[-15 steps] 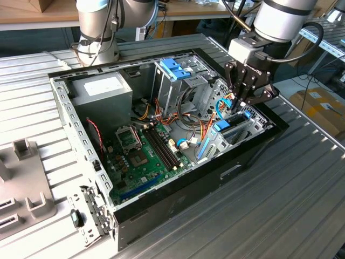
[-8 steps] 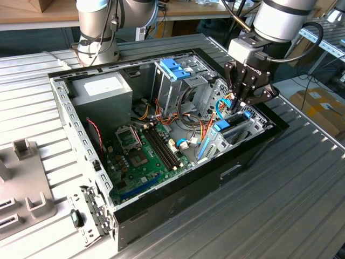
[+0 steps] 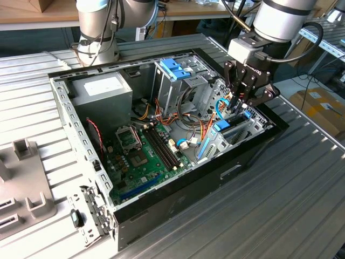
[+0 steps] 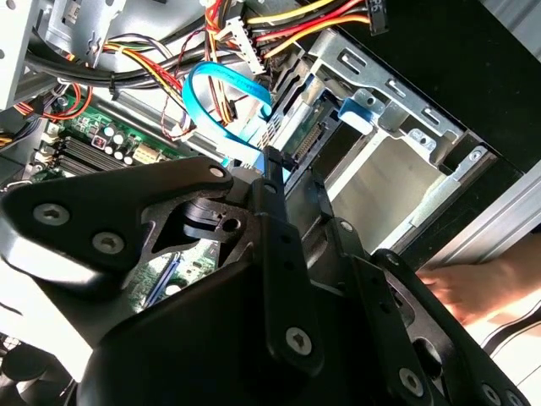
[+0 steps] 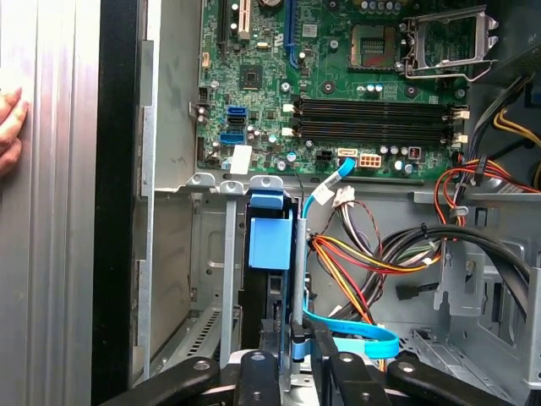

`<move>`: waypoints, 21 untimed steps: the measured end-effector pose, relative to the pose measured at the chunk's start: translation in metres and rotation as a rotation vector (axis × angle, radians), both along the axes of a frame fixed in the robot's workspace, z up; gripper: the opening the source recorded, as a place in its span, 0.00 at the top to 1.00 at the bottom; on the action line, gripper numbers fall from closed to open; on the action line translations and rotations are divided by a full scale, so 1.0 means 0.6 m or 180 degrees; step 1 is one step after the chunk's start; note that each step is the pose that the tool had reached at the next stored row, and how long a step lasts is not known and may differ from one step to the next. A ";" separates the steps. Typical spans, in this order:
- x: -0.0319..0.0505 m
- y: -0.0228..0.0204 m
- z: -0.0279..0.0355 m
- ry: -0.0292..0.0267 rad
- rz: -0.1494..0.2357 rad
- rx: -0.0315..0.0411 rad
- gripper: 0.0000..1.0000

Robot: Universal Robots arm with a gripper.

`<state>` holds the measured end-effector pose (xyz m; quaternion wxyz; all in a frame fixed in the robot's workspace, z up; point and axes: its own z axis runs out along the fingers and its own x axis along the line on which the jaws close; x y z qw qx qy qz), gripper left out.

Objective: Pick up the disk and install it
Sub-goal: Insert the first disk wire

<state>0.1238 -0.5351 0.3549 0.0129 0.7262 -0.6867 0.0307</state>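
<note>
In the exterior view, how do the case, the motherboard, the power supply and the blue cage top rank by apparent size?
Largest to smallest:
1. case
2. motherboard
3. power supply
4. blue cage top
The power supply lies farther back, so that pair is less sure.

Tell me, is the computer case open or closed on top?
Open. In the exterior view the case has no cover on top: the motherboard and cables lie exposed inside, and the gripper reaches into it.

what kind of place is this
Probably a robotics lab or workshop: an opened computer case sits on a ribbed metal table, a robot arm reaches into it, and cardboard boxes lie beyond.
</note>
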 end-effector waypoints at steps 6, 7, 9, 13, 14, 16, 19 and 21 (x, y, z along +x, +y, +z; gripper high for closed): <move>0.000 0.0000 0.000 0.0000 0.0000 0.0000 0.79; 0.000 0.0001 0.000 0.0000 0.0000 0.0000 0.84; 0.000 0.0001 0.000 0.0000 0.0000 0.0000 0.84; 0.000 0.0001 0.000 0.0000 0.0000 0.0000 0.84; -0.001 -0.0001 0.000 0.0000 0.0002 -0.0001 0.84; -0.005 -0.0013 0.000 -0.0004 0.0012 -0.0003 0.84; -0.012 -0.0086 0.000 -0.0026 0.0036 -0.0003 0.84; -0.012 -0.0119 0.000 -0.0029 0.0050 -0.0003 0.84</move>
